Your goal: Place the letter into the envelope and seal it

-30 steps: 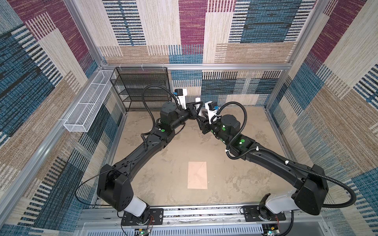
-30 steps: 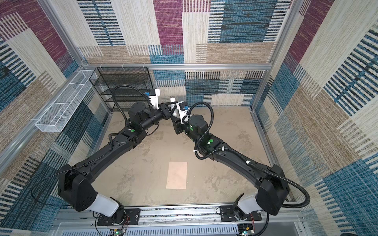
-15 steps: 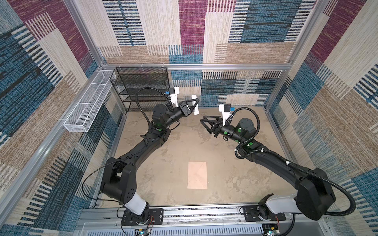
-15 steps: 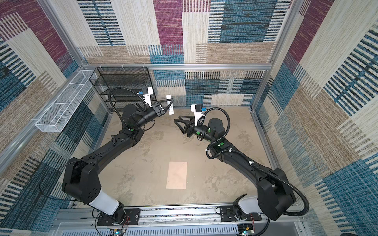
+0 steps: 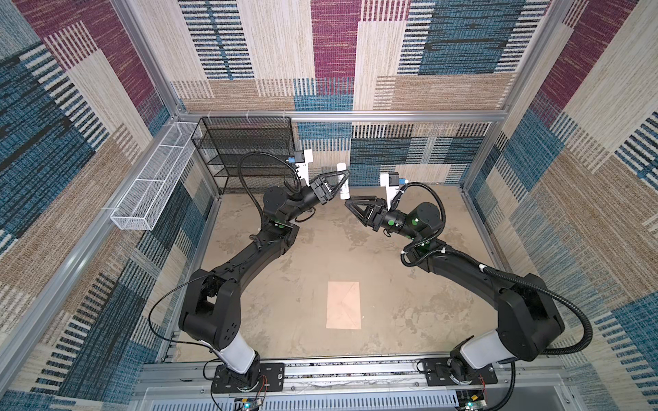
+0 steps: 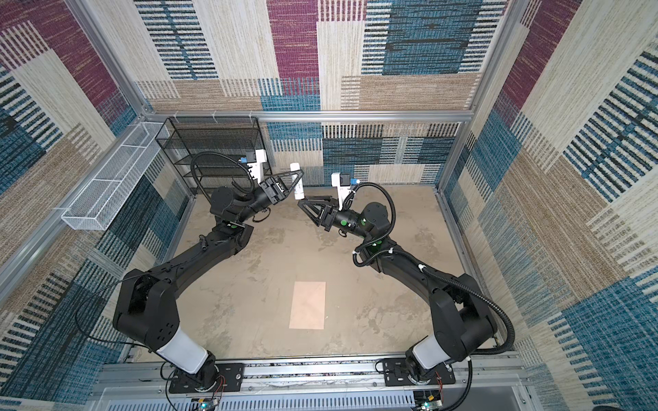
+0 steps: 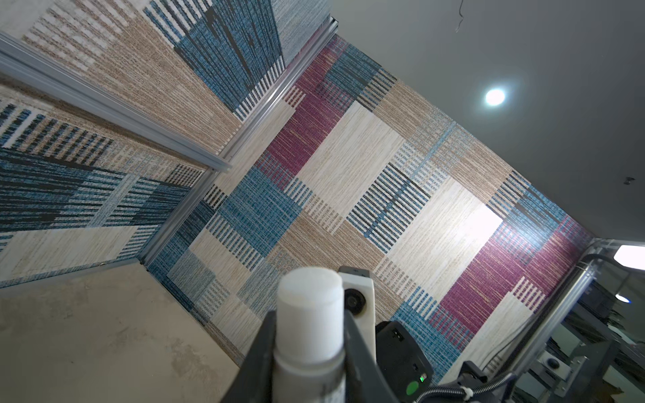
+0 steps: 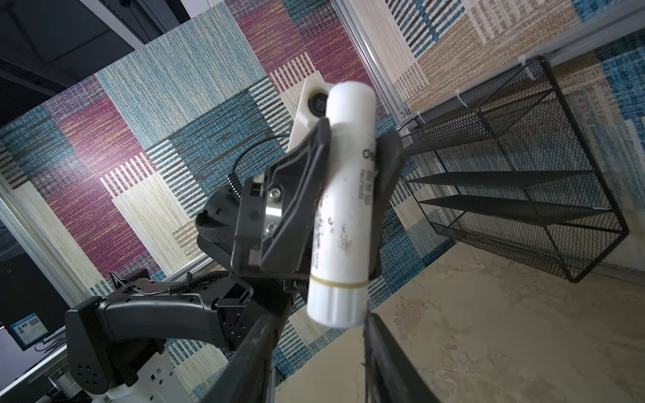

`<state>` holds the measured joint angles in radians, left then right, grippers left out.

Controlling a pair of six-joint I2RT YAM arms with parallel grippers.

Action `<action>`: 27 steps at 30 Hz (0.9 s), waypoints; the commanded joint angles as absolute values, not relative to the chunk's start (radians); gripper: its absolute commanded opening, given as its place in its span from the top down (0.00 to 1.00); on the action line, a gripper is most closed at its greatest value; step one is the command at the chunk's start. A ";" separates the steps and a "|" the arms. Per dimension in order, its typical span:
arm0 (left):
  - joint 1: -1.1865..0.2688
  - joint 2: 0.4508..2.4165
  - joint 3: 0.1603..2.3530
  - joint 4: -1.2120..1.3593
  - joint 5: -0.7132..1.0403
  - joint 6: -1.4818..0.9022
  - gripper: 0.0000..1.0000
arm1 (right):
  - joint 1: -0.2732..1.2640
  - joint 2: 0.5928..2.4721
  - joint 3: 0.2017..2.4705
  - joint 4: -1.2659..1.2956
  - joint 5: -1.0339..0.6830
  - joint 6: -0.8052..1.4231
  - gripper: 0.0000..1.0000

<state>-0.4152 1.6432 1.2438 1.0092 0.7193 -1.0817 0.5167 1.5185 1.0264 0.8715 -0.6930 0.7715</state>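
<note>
My left gripper [image 5: 344, 182]: clamped on white tube [image 8: 345, 195]; my right gripper [image 5: 350, 200]: jaws parted, empty, near tube's lower end.

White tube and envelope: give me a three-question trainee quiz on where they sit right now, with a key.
1. True or false: the left pincer is shut on the white tube.
2. Pick one. The envelope is: A flat on the table; B held aloft; C leaning upright.
3. Fill in: the right pincer, jaws apart, holds ____.
Key: 1 true; 2 A; 3 nothing.
</note>
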 commanded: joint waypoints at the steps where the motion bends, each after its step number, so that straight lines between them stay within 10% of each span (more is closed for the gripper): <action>1: -0.424 1.650 1.250 1.066 0.745 -1.102 1.00 | 0.518 1.533 1.048 0.953 -0.730 0.816 0.58; 27: -0.442 1.645 1.284 0.862 0.731 -0.970 1.00 | 0.515 1.496 1.079 0.770 -0.696 0.686 0.90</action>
<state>-0.4328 1.6627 1.2694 0.9993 0.7494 -1.0714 0.5144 1.5127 1.0462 0.8108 -0.6968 0.7799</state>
